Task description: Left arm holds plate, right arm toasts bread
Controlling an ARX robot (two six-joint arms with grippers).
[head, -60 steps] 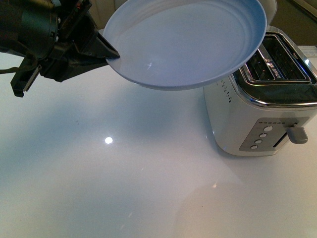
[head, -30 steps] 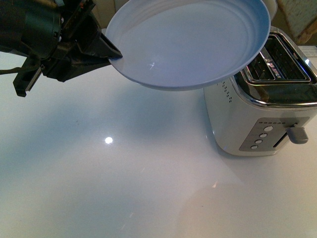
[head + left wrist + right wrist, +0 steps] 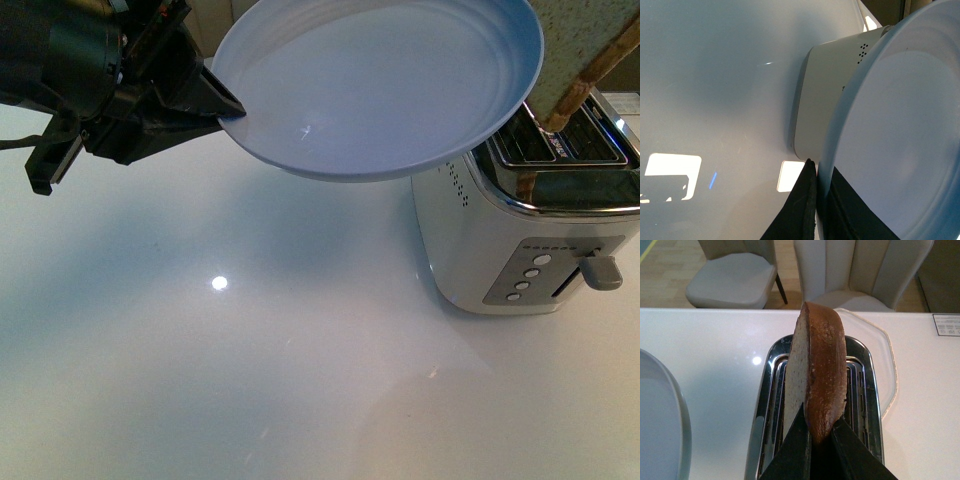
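Over the white counter (image 3: 200,380), bread (image 3: 815,385) is pinched by the right jaws, lengthwise above the toaster (image 3: 500,250) slot beyond them (plate (image 3: 380,80) clamped by left jaws).

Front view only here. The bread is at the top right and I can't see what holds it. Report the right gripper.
Observer: In the right wrist view the right gripper is shut on the bread, jaws closed on the slice's two faces, crust edge towards the camera.
Operator: Now check the left grip on the plate.
Observer: The left wrist view shows the left gripper clamped on the rim of the plate, one jaw on each side of it.
Operator: Look past the toaster.
Observer: The right wrist view shows a clear flat board lying on the table just beyond the toaster.
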